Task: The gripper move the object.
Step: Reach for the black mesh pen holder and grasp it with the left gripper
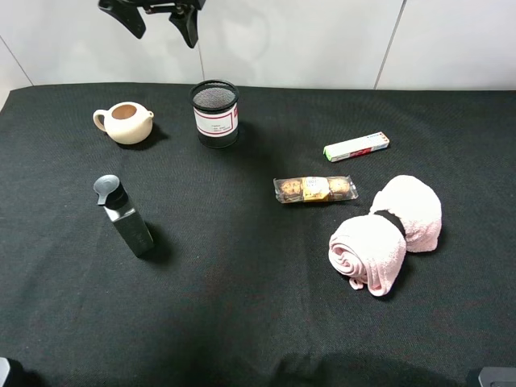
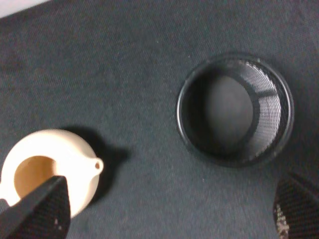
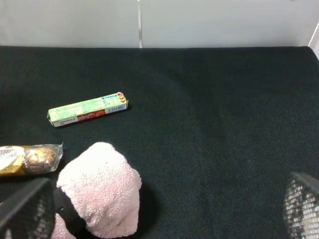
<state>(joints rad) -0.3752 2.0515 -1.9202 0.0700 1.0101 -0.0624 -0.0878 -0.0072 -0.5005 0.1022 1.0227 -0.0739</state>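
Black cloth counter (image 1: 242,322) fills the high view edge to edge, white wall behind it; biggest thing on it is the rolled pink towel (image 1: 387,234), lower right of the frame, folded into two lumps with a dark band between them.

Up at the top edge, left of centre, there's the left gripper (image 1: 159,22), hanging in front of the wall; jaws spread wide, nothing between them, well clear of everything below. The right gripper (image 3: 164,211) shows only in its own wrist camera; jaws wide apart there too, holding nothing, with the towel on the counter beneath.

The pen cup (image 1: 214,113), black mesh with a white label edged in red, stands upright in the upper middle of the frame, just below and a touch right of the left gripper, untouched; the left wrist camera looks straight down into its empty inside.

Dark grey bottle (image 1: 127,218) stands at left of centre, cap towards the wall; cream teapot (image 1: 125,122), no lid on it, sits upper left, near the cup but apart from it.

Smaller bits now: a clear pack of chocolates (image 1: 315,189) right of centre, near the towel; a slim green-and-white sweet packet (image 1: 355,147) above it, lying at a slant.
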